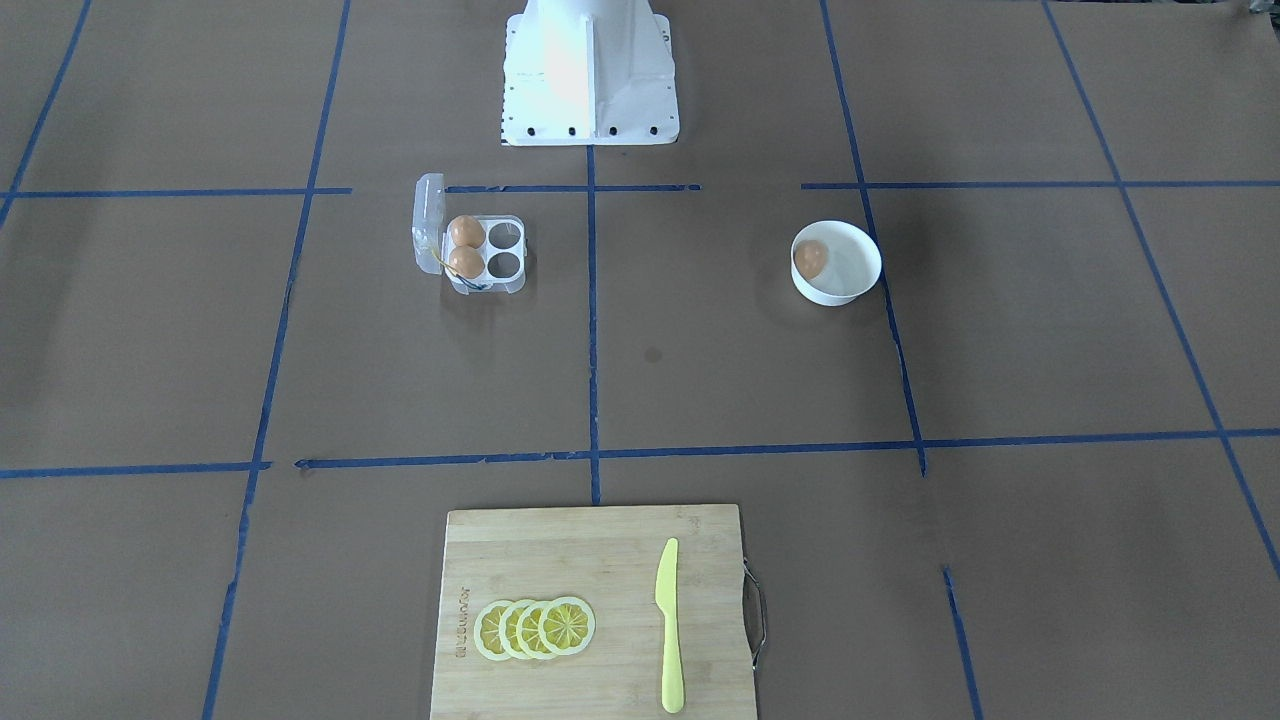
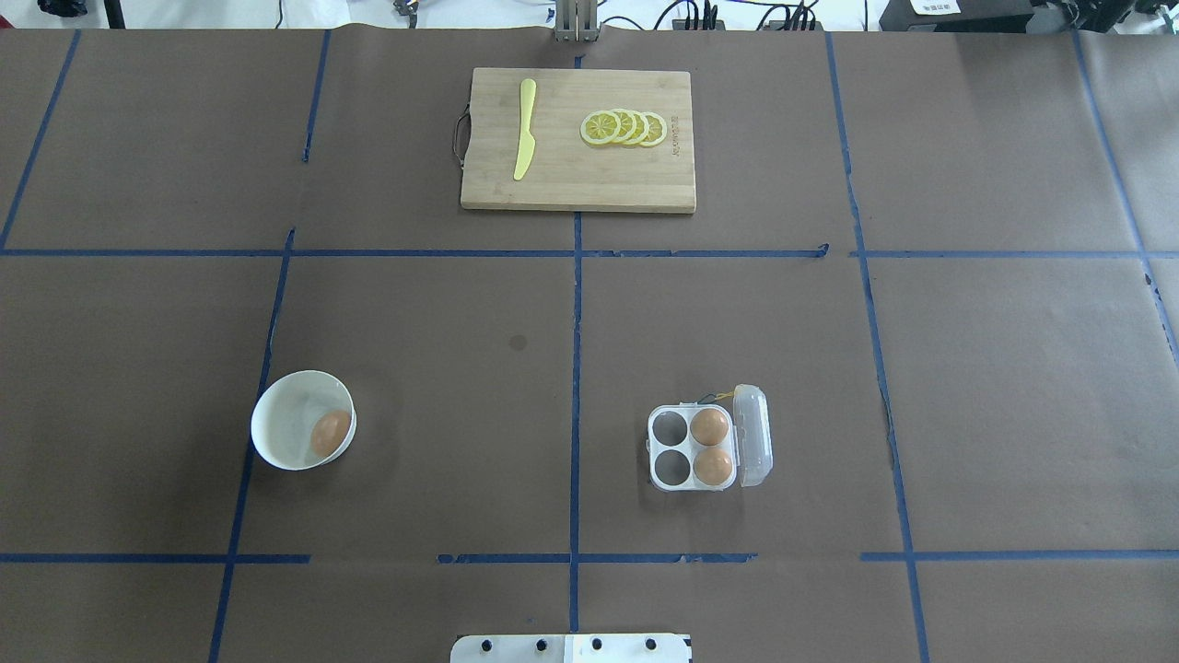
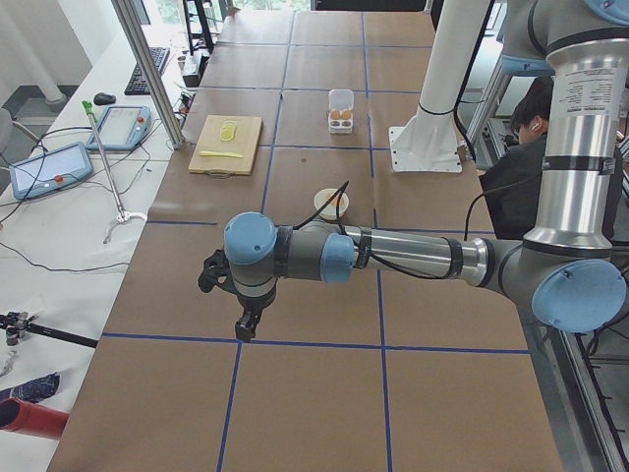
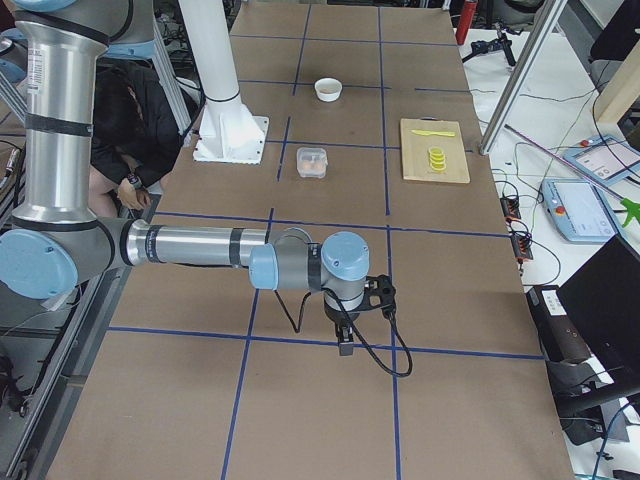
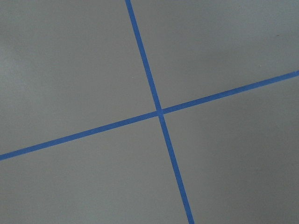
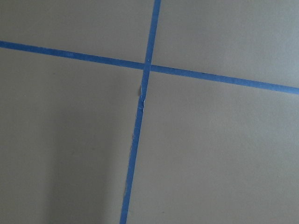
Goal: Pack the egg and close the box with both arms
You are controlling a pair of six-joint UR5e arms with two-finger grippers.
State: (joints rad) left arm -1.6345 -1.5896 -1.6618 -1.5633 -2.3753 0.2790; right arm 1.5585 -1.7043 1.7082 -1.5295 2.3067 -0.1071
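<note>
The egg [image 1: 810,258] lies in a round white bowl [image 1: 851,288]; it also shows in the overhead view [image 2: 330,433]. The clear box [image 1: 487,248] stands open with its lid [image 2: 752,435] hinged up. Two brown eggs [image 2: 710,427] fill the two cells beside the lid, and the other two cells are bare. My left gripper [image 3: 246,324] hangs over the table far from the bowl, in the exterior left view only. My right gripper [image 4: 345,342] hangs far from the box, in the exterior right view. I cannot tell whether either is open or shut.
A wooden cutting board [image 2: 571,175] with a yellow knife [image 2: 525,129] and lemon slices [image 2: 624,128] lies at the far edge from the robot. The white pedestal base [image 1: 590,70] stands at the opposite edge. Both wrist views show only brown table with blue tape lines.
</note>
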